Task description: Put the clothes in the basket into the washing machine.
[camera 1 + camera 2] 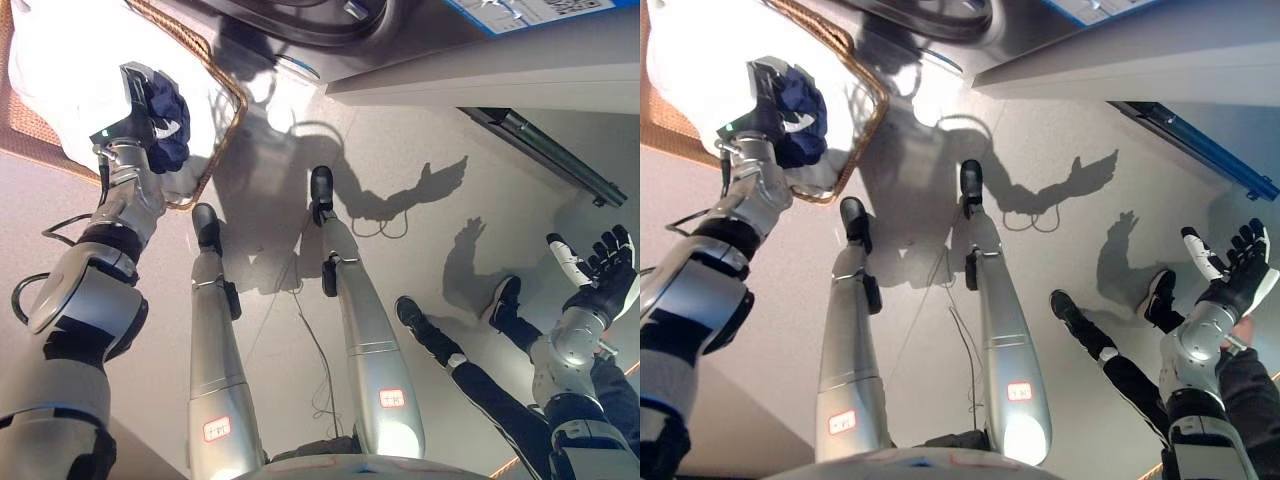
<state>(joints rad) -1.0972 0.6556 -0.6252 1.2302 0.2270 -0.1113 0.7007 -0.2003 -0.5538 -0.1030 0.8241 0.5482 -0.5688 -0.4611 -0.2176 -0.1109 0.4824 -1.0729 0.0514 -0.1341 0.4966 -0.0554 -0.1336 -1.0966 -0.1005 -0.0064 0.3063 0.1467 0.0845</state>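
Observation:
A wicker basket [226, 118] with a brown rim stands on the floor at the upper left, with white cloth [60, 70] in it. My left hand [135, 112] is over the basket, its fingers curled round a dark blue garment [172, 128] that it holds at the basket's near side. The washing machine [300, 22] is at the top centre, its dark round door opening partly in view. My right hand [600, 265] is far to the right, raised, fingers spread and empty.
A person's legs in dark trousers and black shoes [412, 316] stretch over the floor at the lower right, close to my right arm. A dark rail [545, 150] runs along the floor at the upper right. A grey panel edge [480, 80] lies beside the machine.

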